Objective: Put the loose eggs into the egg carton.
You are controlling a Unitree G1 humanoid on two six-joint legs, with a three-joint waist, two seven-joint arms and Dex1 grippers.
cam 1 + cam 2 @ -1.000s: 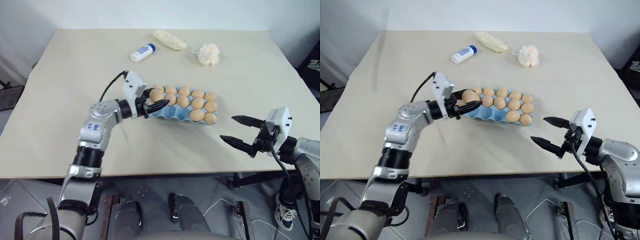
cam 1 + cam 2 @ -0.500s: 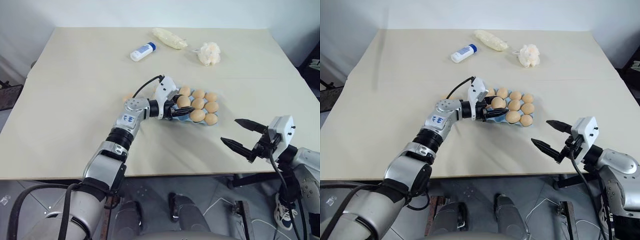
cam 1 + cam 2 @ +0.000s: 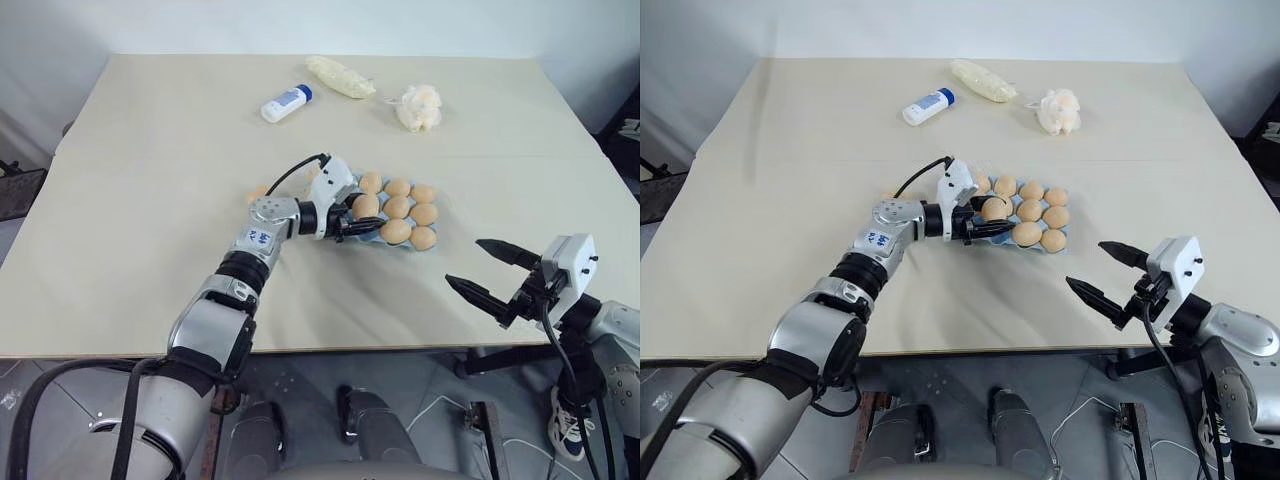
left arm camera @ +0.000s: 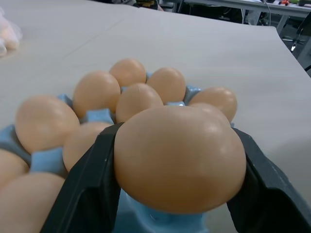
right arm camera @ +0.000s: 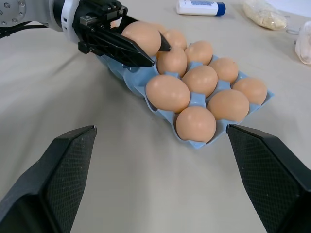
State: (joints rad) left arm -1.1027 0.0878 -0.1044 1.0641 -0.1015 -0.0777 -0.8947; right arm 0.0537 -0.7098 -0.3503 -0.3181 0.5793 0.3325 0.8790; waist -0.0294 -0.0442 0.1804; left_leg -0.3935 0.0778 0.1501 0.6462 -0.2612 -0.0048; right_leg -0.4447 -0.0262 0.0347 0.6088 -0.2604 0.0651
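Observation:
The light blue egg carton (image 5: 196,100) lies mid-table with several tan-brown eggs (image 3: 398,210) in its cups. My left gripper (image 3: 361,210) reaches over the carton's left end, its black fingers (image 4: 92,179) pressed against both sides of one egg (image 4: 180,160). That egg sits low over the middle cup of the near row. Another loose egg (image 3: 258,191) peeks out on the table behind my left forearm, left of the carton. My right gripper (image 3: 465,262) hangs open and empty over the table's front right edge, well clear of the carton.
At the back of the table lie a white bottle with a blue cap (image 3: 285,104), a pale filled bag (image 3: 340,77) and a white fluffy wad (image 3: 418,107). The table's front edge (image 3: 380,348) runs just ahead of my right gripper.
My left gripper carried the egg rightward and down, from the carton's left end to over the middle of its near row, then barely moved. The right gripper stayed about where it was.

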